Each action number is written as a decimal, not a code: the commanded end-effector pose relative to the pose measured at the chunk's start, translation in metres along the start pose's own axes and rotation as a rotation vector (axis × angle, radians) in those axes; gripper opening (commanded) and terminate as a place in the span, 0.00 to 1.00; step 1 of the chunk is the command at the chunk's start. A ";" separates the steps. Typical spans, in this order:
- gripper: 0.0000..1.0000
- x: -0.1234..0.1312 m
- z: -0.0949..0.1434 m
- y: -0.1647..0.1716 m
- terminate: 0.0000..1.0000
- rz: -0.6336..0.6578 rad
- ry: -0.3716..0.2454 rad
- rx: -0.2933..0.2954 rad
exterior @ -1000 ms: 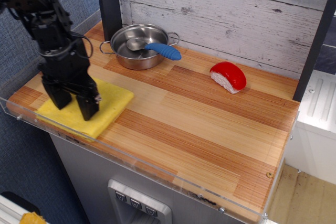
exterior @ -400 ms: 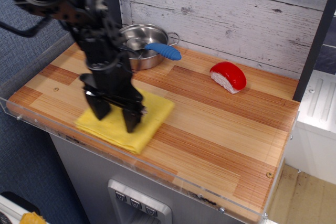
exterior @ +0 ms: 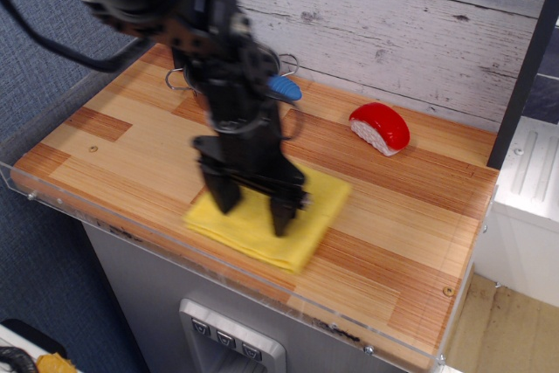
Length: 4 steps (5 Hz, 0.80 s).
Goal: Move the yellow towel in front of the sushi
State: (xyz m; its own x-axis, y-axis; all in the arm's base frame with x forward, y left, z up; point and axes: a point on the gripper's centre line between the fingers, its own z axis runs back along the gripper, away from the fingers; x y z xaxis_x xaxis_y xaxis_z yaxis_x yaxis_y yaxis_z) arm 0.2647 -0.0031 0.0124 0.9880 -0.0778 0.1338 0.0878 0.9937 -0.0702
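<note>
The yellow towel [exterior: 266, 220] is lying flat near the front edge of the table [exterior: 384, 242], roughly at its middle, with its near corner almost reaching the clear lip along that edge. The tool [exterior: 251, 207] is standing on it with its two fingers spread wide and planted on the cloth, one toward the left side and one toward the right, so it is pressing the towel down rather than pinching it. The sushi [exterior: 380, 127] is sitting well apart, farther back and to the right, so the towel is not yet in front of it. The likely trouble is loss of grip: with only downward pressure, the folded layers could slide over each other, bunch up, or slip out from under a finger. Drifting toward the front could push the near corner against or over the lip. Pressing too hard could drag the fingers on the wood. The arm is also passing just in front of the pan [exterior: 188, 76] and the blue-handled spoon in it, so a wide swing could knock them.
</note>
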 end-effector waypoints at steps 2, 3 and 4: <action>1.00 0.027 0.005 -0.067 0.00 -0.090 -0.003 -0.040; 1.00 0.030 0.008 -0.071 0.00 -0.049 -0.001 -0.057; 1.00 0.030 0.012 -0.071 0.00 -0.054 -0.002 -0.042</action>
State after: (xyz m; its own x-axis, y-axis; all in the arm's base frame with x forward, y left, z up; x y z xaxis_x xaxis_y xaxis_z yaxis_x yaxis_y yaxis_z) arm 0.2827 -0.0691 0.0179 0.9892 -0.1155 0.0899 0.1243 0.9872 -0.0999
